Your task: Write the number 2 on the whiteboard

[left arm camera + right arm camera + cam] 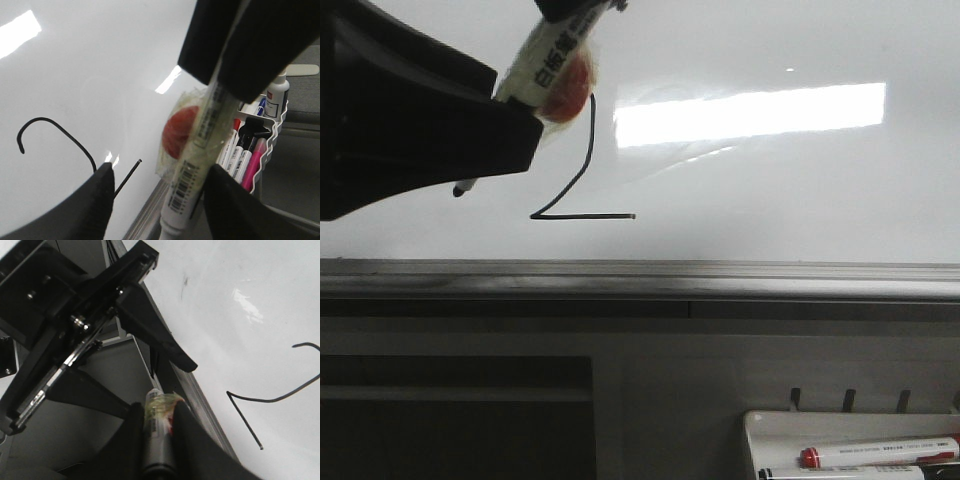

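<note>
The whiteboard (770, 200) fills the upper front view. On it is the number 2 (580, 216), a thin black digit with a long flat base stroke. It also shows in the left wrist view (65, 132) and the right wrist view (245, 421). My right gripper (159, 407) is shut on a white marker (157, 427) with a red lump taped to it (545, 60). My left gripper (160, 172) is open, its fingers on either side of the marker (200, 150). The marker's dark tip (460, 188) pokes out below the left gripper; whether it touches the board I cannot tell.
The board's grey metal edge (640, 280) runs across below the digit. A small white marker tray (760, 420) at the lower right holds a red-capped marker (880, 452). In the left wrist view a tray holds several markers (245, 150) and a white bottle (277, 95).
</note>
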{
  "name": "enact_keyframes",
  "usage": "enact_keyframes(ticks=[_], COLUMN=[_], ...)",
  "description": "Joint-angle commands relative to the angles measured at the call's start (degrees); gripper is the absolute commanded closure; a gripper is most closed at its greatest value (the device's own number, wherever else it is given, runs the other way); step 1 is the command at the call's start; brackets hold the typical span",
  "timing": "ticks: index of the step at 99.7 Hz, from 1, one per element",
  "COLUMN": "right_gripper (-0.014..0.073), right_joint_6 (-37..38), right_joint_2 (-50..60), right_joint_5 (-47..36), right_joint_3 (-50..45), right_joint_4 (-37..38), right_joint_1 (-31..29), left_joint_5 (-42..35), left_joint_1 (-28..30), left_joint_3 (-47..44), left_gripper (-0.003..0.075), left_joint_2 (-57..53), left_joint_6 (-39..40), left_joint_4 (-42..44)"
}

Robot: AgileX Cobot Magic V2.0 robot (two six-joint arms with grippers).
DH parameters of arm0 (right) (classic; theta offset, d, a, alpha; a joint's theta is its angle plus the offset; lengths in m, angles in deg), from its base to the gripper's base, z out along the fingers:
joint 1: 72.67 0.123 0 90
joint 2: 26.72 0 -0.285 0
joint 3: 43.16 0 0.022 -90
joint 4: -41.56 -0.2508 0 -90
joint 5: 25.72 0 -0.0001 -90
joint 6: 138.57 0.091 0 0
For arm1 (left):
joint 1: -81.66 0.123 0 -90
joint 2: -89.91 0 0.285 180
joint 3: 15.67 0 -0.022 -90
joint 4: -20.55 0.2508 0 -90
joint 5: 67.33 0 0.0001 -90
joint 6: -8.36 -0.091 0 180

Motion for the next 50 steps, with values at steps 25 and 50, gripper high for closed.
enact_keyframes(ticks=[25,50], right_gripper=[0.0664,0.0664], right_joint_6=[-0.5,-0.5], right_joint_2=[1.4,1.4], right_joint_5=[-2.4,-2.5], right_joint_3=[3.5,3.5], right_joint_4=[-1.3,-2.3], right_joint_1=[0.2,0.2], left_joint_5=[-3.2,-3.2], left_joint_1=[-0.3,-0.3], left_joint_3=[2.0,2.0], left_gripper=[0.0600,0.0741], left_joint_2=[-0.5,-0.5], left_joint_6=[0.2,0.5], left_joint_4=[1.3,2.1])
